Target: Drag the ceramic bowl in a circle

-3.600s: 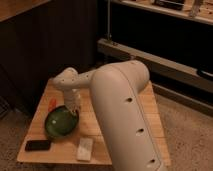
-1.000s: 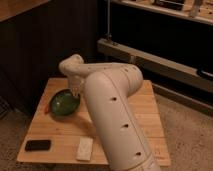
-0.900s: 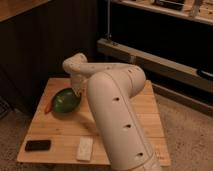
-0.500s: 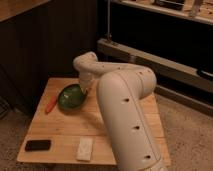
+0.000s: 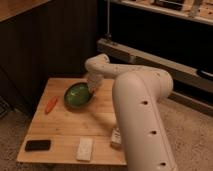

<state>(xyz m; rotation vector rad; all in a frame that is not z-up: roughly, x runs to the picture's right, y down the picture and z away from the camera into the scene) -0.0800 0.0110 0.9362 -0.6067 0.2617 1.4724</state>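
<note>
Where the light wooden desk (image 5: pixel 65 127) nears its left edge, a small orange carrot-like piece (image 5: pixel 51 104) lies, with a flat black rectangular device (image 5: pixel 37 145) near the front-left corner. Right of the carrot, apart from it, sits the glossy green ceramic bowl (image 5: pixel 78 95), towards the desk's back half. The white arm's gripper (image 5: pixel 92 89) meets the bowl's right rim; it is clamped shut. Bare wood lies ahead of the bowl. A white rectangular remote (image 5: pixel 84 148) rests at the front edge.
</note>
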